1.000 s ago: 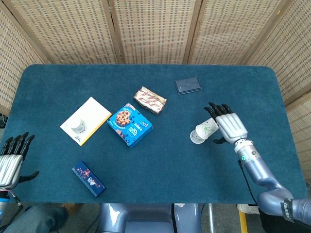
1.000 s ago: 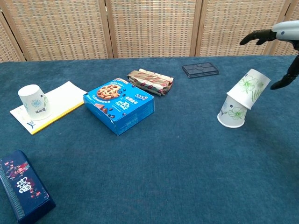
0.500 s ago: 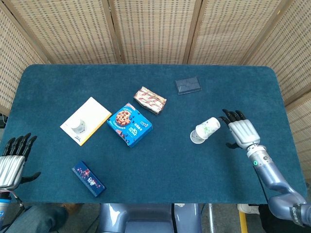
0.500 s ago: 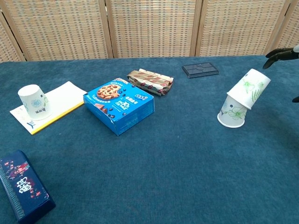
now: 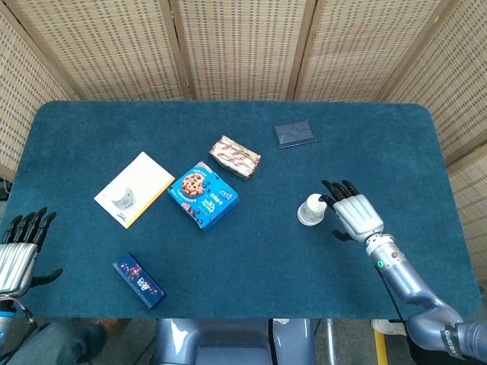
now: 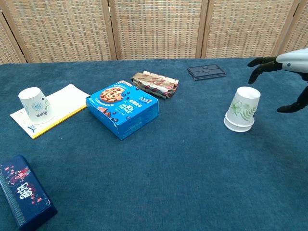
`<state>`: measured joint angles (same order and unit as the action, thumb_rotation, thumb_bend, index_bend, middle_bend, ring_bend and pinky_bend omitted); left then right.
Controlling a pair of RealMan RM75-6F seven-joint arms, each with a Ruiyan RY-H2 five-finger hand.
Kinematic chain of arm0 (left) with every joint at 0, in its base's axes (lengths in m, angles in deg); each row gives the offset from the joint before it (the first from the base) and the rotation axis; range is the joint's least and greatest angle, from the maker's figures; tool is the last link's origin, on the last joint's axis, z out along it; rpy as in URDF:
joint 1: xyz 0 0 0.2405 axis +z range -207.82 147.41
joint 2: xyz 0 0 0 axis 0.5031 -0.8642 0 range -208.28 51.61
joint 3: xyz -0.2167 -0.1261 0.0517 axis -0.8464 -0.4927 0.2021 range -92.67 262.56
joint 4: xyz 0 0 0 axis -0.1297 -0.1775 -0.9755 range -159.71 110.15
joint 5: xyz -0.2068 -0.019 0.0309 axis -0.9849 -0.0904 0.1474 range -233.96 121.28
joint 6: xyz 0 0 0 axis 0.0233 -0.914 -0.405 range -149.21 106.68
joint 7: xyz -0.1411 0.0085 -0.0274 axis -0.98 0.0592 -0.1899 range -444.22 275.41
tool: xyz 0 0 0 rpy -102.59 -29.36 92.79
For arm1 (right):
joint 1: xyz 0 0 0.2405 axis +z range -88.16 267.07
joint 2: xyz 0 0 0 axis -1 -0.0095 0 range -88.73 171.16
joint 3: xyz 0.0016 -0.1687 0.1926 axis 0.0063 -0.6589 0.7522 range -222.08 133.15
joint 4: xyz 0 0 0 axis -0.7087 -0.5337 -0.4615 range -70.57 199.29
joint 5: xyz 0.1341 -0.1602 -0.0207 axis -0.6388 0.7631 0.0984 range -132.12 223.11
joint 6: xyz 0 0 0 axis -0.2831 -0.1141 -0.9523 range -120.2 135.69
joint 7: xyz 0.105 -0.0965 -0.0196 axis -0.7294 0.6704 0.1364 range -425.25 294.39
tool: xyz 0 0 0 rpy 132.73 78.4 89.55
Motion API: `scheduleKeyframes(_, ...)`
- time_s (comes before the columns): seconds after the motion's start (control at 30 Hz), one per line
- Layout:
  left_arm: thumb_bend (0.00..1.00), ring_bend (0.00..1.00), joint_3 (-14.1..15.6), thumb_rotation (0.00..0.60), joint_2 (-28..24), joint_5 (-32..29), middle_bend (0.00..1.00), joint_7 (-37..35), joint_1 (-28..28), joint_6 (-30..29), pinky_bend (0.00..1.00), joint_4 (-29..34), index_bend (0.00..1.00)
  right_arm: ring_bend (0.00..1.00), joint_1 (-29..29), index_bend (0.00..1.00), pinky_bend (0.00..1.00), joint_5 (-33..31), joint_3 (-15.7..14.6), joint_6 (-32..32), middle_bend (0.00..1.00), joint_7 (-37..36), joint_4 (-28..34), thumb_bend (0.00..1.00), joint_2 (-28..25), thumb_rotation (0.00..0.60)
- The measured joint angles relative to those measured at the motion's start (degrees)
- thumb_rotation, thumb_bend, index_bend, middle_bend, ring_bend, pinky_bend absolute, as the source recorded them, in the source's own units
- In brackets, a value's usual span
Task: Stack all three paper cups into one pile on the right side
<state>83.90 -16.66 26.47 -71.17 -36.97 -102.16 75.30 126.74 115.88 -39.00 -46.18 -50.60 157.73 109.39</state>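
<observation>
At the right of centre in the chest view, I saw the stacked paper cups (image 6: pixel 243 111) standing mouth-down on the blue desk (image 6: pixel 192 168), two nested one over the other, their long axis upright with only a slight lean and the closed base on top. From the head view the same stack (image 5: pixel 311 209) showed as a near-round white disc, which told me it stood close to vertical. My right hand (image 5: pixel 354 214) hovered just beside it, to the right in frame, fingers spread and holding nothing; I could not tell whether the fingertips touched the cup wall. The third paper cup (image 6: pixel 35 104) sat far over at the left, also upside down and upright, on a white-and-yellow booklet (image 6: pixel 62 108). My left hand (image 5: pixel 19 255) lay at the lower left edge of the head view, fingers extended and apart, empty. Between the cups lay a blue cookie box (image 6: pixel 122 109) and a wrapped snack (image 6: pixel 155 83).
</observation>
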Motion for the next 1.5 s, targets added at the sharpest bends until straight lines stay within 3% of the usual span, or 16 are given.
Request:
scheduleKeyframes(0.17, 0.0, 0.0, 0.07, 0.6, -0.04, 0.13, 0.0, -0.23, 0.06, -0.12, 0.0, -0.1, 0.0, 0.1, -0.38, 0.16, 0.06, 0.71, 0.23, -2.32, 0.0, 1.67, -0.18, 0.37, 1.03, 0.6)
scheduleKeyframes(0.3, 0.0, 0.0, -0.43, 0.6, -0.04, -0.44, 0.0, -0.56, -0.57, 0.74, 0.0, -0.53, 0.0, 0.04, -1.76, 0.03, 0.0, 3.14, 0.31, -5.8, 0.0, 0.36, 0.19, 0.02, 0.59, 0.6)
scheduleKeyframes(0.33, 0.0, 0.0, -0.57, 0.6, -0.03, -0.47, 0.0, -0.66, -0.73, 0.84, 0.0, -0.63, 0.0, 0.02, -2.23, 0.01, 0.0, 3.92, 0.25, -6.74, 0.0, -0.25, 0.25, 0.0, 0.4, 0.6)
scheduleKeyframes(0.57, 0.0, 0.0, -3.3, 0.6, 0.43, 0.78, 0.0, -3.72, -5.18, 3.99, 0.0, -4.12, 0.0, 0.0, -8.08, 0.0, 0.0, 11.39, -1.7, -16.67, 0.0, -5.96, -1.14, 0.0, -1.09, 0.6)
scheduleKeyframes(0.7, 0.0, 0.0, -5.49, 0.6, 0.38, 1.53, 0.0, -5.84, -10.98, 9.77, 0.01, -7.43, 0.0, 0.0, -12.49, 0.0, 0.0, 15.12, -3.58, -23.19, 0.0, -7.72, -2.88, 0.0, -1.32, 0.6)
scheduleKeyframes(0.83, 0.0, 0.02, -6.99, 0.6, 0.62, 2.05, 0.0, -6.54, -17.43, 17.55, 0.12, -10.9, 0.03, 0.0, -17.5, 0.0, 0.0, 17.3, -5.57, -28.64, 0.0, -8.87, -3.67, 0.0, -1.25, 0.6)
scheduleKeyframes(0.97, 0.0, 0.09, -7.66, 0.6, 2.09, 2.39, 0.04, -8.12, -23.72, 25.79, 0.21, -16.16, 0.15, 0.0, -21.39, 0.0, 0.0, 17.86, -6.6, -32.08, 0.0, -8.87, -2.95, 0.0, -1.05, 0.6)
scheduleKeyframes(1.2, 0.0, 0.15, -6.94, 0.6, 7.49, 2.64, 0.1, -12.6, -32.0, 36.52, 0.26, -27.18, 0.23, 0.0, -24.23, 0.0, 0.0, 16.22, -6.1, -33.56, 0.0, -8.01, -2.46, 0.0, -0.52, 0.6)
scheduleKeyframes(1.5, 0.0, 0.21, -5.09, 0.6, 11.2, 1.69, 0.17, -15.35, -34.82, 39.62, 0.31, -34.9, 0.28, 0.0, -25.24, 0.0, 0.0, 14.82, -4.52, -32.4, 0.0, -8.48, -2.13, 0.0, -1.43, 0.6)
